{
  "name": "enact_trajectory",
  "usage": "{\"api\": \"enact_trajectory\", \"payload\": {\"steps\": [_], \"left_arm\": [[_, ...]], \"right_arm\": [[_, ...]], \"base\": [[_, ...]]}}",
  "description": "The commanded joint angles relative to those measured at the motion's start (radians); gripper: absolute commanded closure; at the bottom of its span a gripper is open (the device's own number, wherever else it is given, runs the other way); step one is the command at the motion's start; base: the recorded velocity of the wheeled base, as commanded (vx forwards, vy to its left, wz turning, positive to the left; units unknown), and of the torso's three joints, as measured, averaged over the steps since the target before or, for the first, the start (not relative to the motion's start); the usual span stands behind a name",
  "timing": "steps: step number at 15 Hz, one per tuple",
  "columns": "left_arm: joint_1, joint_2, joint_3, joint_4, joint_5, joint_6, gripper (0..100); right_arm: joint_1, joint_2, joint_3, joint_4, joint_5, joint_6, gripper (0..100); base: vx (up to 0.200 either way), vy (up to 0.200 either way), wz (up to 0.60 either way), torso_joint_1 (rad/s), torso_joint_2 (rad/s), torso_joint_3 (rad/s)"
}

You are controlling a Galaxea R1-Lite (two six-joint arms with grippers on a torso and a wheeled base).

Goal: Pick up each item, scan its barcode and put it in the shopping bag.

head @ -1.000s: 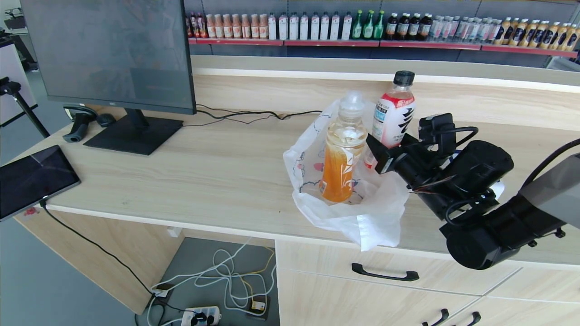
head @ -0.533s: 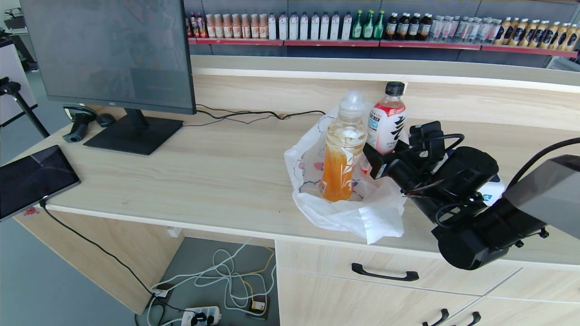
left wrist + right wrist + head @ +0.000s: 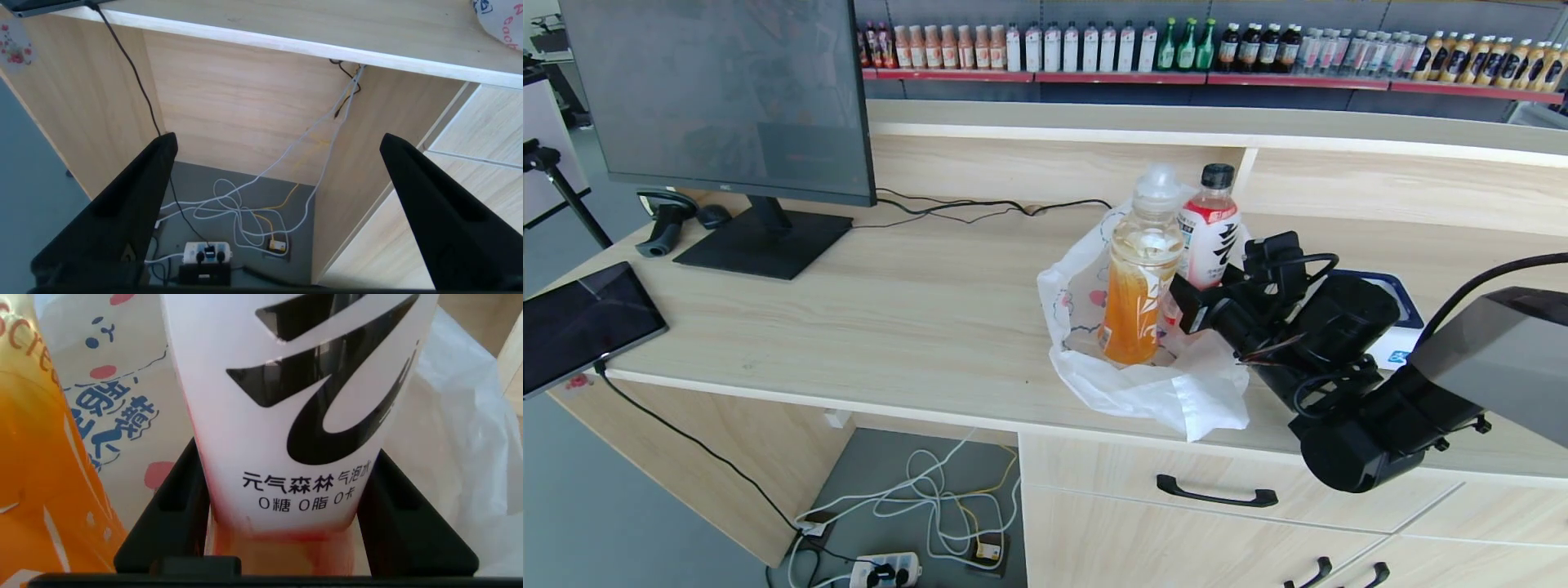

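A white plastic shopping bag (image 3: 1143,384) lies open near the counter's front edge with an orange drink bottle (image 3: 1139,269) standing upright in it. My right gripper (image 3: 1192,298) is shut on a pink-and-white bottle with a black cap (image 3: 1207,233), held upright just right of the orange bottle, its base down inside the bag's mouth. In the right wrist view the white-labelled bottle (image 3: 298,408) sits between the black fingers (image 3: 163,518), with the bag (image 3: 106,400) behind it. My left gripper (image 3: 278,212) hangs open below counter height, facing the cupboard recess.
A monitor (image 3: 719,98) stands at the back left, a handheld scanner (image 3: 666,220) beside its stand, a tablet (image 3: 580,322) at the counter's left edge. A white-and-blue pad (image 3: 1396,327) lies right of the bag. Cables and a power strip (image 3: 208,253) lie on the floor.
My right gripper has carried the pink-and-white bottle down and to the left, lowering it beside the orange bottle into the bag. The bag's front fold has shifted.
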Motion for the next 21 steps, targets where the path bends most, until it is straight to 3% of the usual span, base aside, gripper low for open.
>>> {"api": "enact_trajectory", "payload": {"steps": [1,7,21], "left_arm": [[0.000,0.000,0.000,0.000,0.000,0.000,0],[0.000,0.000,0.000,0.000,0.000,0.000,0],[0.000,0.000,0.000,0.000,0.000,0.000,0]], "right_arm": [[0.004,0.005,0.002,-0.001,0.001,0.000,100],[0.050,0.003,0.013,-0.001,0.001,0.000,100],[0.049,-0.008,0.054,-0.001,0.001,0.000,100]], "base": [[0.000,0.000,0.00,0.000,0.00,0.000],[0.000,0.000,0.00,0.000,0.00,0.000],[0.000,0.000,0.00,0.000,0.00,0.000]]}}
